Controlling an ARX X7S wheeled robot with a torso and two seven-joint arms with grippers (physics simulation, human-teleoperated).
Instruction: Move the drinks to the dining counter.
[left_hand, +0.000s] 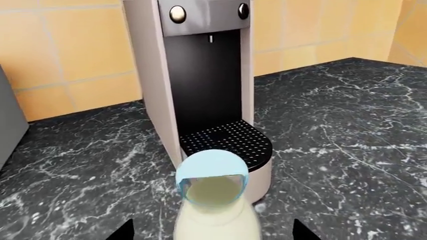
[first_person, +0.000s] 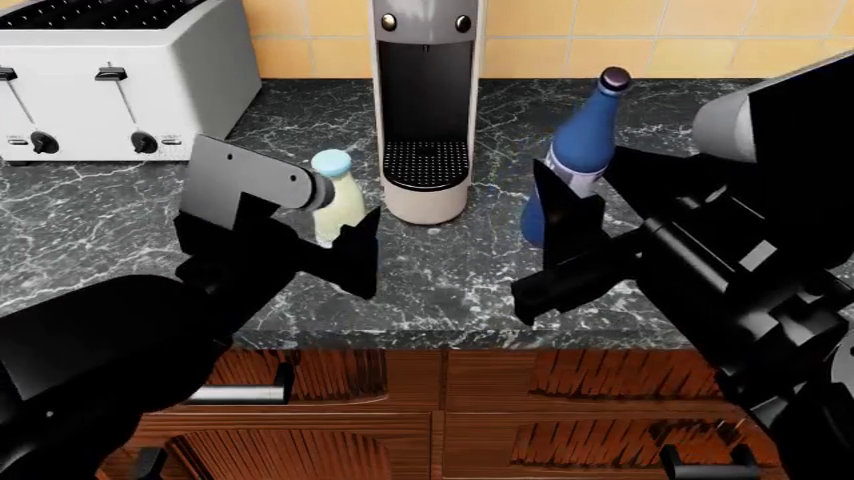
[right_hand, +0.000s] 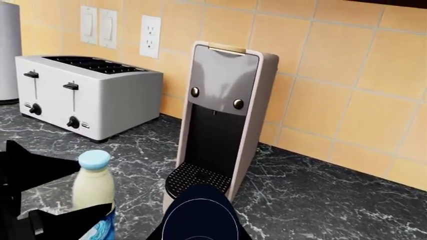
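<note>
I noted the toaster (first_person: 114, 80) at the table's rear left corner, well clear of both arms. The table (first_person: 107, 235) here was the dark veined marble one; the dining counter was not in view.

The left gripper (first_person: 314, 225) was at the milk bottle (first_person: 334, 195), which stood upright near the middle of the table, just left of the coffee machine (first_person: 424, 100). In the left wrist view the cap (left_hand: 212, 175) sat centred between the two dark finger (left_hand: 121, 233) tips, which stood apart on either side of the bottle; I judged this a pre-grasp alignment, not yet closed on it. The coffee machine stood to the right of the bottle and slightly behind it, so I judged a lift-and-retract toward the front edge safer than any push inward.

The dark-blue bottle (first_person: 574, 160) was tilted, right of the machine, around the middle of the table's depth. The right gripper (first_person: 567, 250) was in front of it, its fingers closed on the bottle, holding it. The right wrist view showed the bottle's top (right_hand: 199, 215) close beneath the camera. The machine's drip tray (first_person: 427, 160) lay between the two bottles and limited sideways clearance for both arms.
</note>
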